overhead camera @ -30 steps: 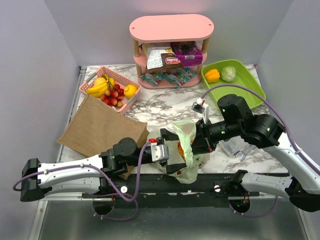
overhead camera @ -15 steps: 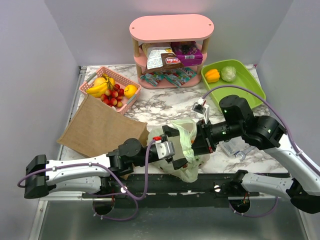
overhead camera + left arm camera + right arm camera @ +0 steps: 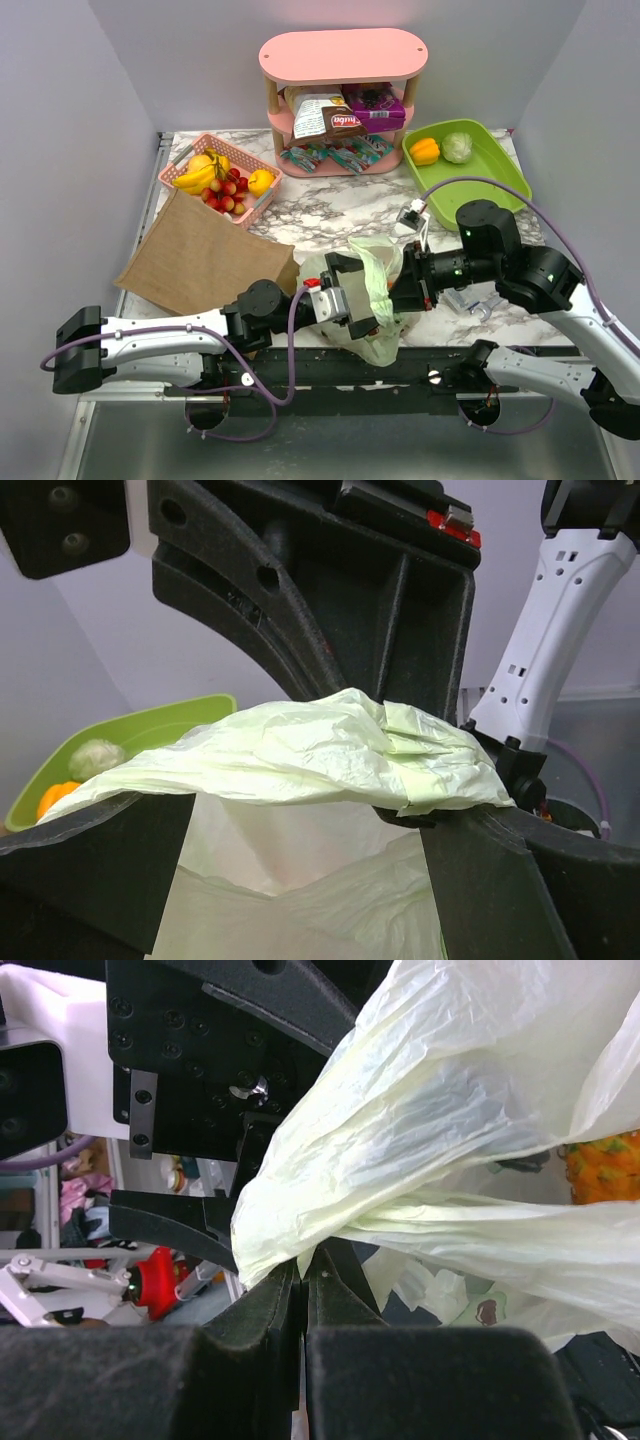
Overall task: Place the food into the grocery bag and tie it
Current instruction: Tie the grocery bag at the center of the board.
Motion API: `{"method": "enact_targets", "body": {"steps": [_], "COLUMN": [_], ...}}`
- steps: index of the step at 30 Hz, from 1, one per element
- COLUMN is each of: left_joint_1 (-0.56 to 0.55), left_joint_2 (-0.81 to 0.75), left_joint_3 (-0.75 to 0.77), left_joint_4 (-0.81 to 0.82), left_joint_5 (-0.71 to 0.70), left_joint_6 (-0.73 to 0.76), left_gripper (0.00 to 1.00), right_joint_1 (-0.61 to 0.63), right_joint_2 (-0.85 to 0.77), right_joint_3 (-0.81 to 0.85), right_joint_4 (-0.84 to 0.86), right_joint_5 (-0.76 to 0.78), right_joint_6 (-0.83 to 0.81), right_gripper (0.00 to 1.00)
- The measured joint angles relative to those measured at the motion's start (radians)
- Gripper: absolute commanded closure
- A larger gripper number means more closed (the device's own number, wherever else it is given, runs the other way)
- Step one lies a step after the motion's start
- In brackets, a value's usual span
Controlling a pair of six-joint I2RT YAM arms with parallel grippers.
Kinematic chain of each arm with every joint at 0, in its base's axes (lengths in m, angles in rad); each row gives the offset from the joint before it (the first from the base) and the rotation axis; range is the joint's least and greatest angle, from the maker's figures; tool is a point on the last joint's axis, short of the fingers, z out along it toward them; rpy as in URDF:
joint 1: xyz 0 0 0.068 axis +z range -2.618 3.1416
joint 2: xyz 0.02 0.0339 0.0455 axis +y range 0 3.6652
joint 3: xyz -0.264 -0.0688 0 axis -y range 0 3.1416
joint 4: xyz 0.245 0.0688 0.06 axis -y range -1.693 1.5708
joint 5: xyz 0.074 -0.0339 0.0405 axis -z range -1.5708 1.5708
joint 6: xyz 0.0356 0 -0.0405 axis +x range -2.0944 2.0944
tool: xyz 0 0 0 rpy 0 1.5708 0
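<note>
The grocery bag [image 3: 372, 262] stands crumpled between the two grippers and touches both. I think this is on purpose: each arm takes one side of its top, so that the handles can be brought together for the knot. The left gripper [image 3: 372, 312] has its jaws spread wide. In the left wrist view a band of the pale-green film lies draped across both fingers, resting on them and not squeezed, so this gripper seems to serve as a support that holds the mouth up. The right gripper [image 3: 405, 292] is clenched on a thin twisted strip of the same film, which comes out just above its fingertips [image 3: 270, 1305]; this arm is probably the one that pulls. Beside that strip an orange food item [image 3: 602, 1165] shows, likely inside the bag. Well beyond both grippers, a snack pack [image 3: 322, 115] and a purple box [image 3: 375, 103] sit on the pink shelf [image 3: 343, 55].
</note>
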Motion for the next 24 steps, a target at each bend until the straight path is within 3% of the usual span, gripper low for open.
{"method": "enact_targets", "body": {"steps": [3, 6, 8, 11, 14, 17, 19, 24], "left_joint_1": [0.0, 0.0, 0.0, -0.006, -0.011, -0.004, -0.001, 0.014], "left_joint_2": [0.012, 0.02, 0.023, 0.023, 0.023, 0.023, 0.023, 0.007], "left_joint_3": [-0.024, -0.053, -0.059, -0.068, -0.072, -0.072, -0.072, -0.048], "left_joint_4": [0.054, 0.112, 0.131, 0.162, 0.17, 0.166, 0.154, 0.195], "left_joint_5": [0.021, 0.04, 0.057, 0.085, 0.109, 0.101, 0.105, 0.085], "left_joint_6": [-0.001, -0.006, -0.009, -0.016, -0.031, -0.039, -0.04, -0.033], "left_gripper": [0.2, 0.35, 0.47, 0.83, 0.97, 1.0, 1.0, 1.0], "right_joint_1": [0.0, 0.0, -0.001, -0.003, -0.01, -0.019, -0.016, 0.008], "right_joint_2": [-0.004, -0.004, -0.004, -0.005, -0.007, -0.017, -0.016, 0.023], "right_joint_3": [-0.027, -0.042, -0.045, -0.045, -0.045, -0.037, 0.0, 0.12], "right_joint_4": [0.021, 0.032, 0.043, 0.067, 0.09, 0.09, 0.063, -0.098], "right_joint_5": [-0.02, -0.031, -0.033, -0.036, -0.025, 0.01, 0.008, 0.06], "right_joint_6": [0.014, 0.027, 0.035, 0.046, 0.053, 0.049, 0.046, 0.03], "right_gripper": [0.99, 0.99, 0.99, 0.99, 0.94, 0.56, 0.43, 0.37]}}
